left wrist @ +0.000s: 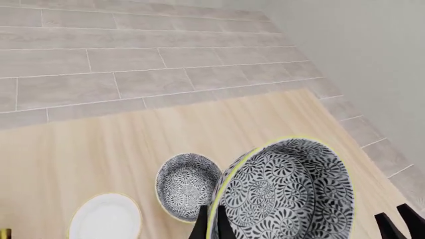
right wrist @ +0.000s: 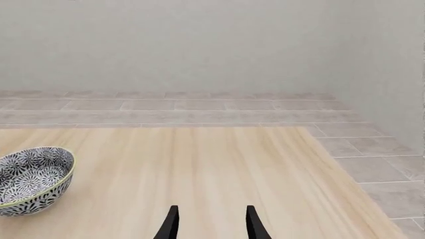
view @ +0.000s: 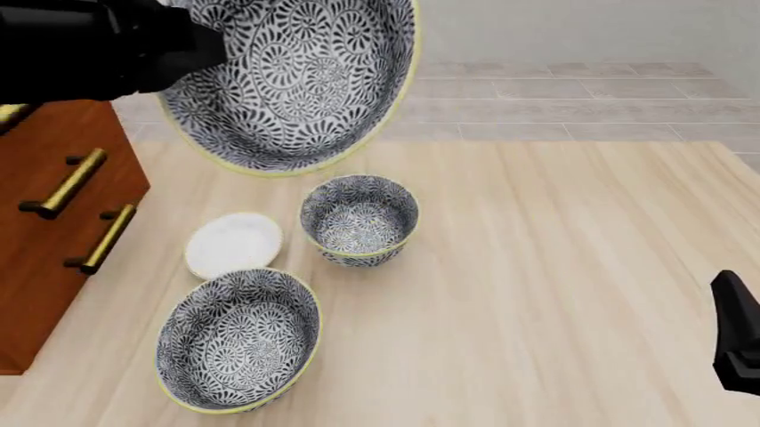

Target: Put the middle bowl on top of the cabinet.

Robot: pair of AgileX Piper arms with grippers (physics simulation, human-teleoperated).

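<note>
My left gripper point(left wrist: 211, 225) is shut on the yellow rim of the middle bowl point(left wrist: 285, 194), a grey-and-white floral bowl. It holds the bowl tilted, high above the table. In the front view the bowl point(view: 291, 80) hangs at the top, its inside facing the camera, beside the left gripper point(view: 208, 52). The reddish-brown cabinet point(view: 48, 231) with brass handles stands at the left edge, below and left of the bowl. My right gripper point(right wrist: 211, 224) is open and holds nothing, low over the table's near right side point(view: 736, 347).
Two more floral bowls sit on the table: a small one point(view: 359, 218) in the middle and a wider one point(view: 238, 338) near the front left. A small white plate point(view: 234, 243) lies between them and the cabinet. Tiled floor lies beyond the table's far edge.
</note>
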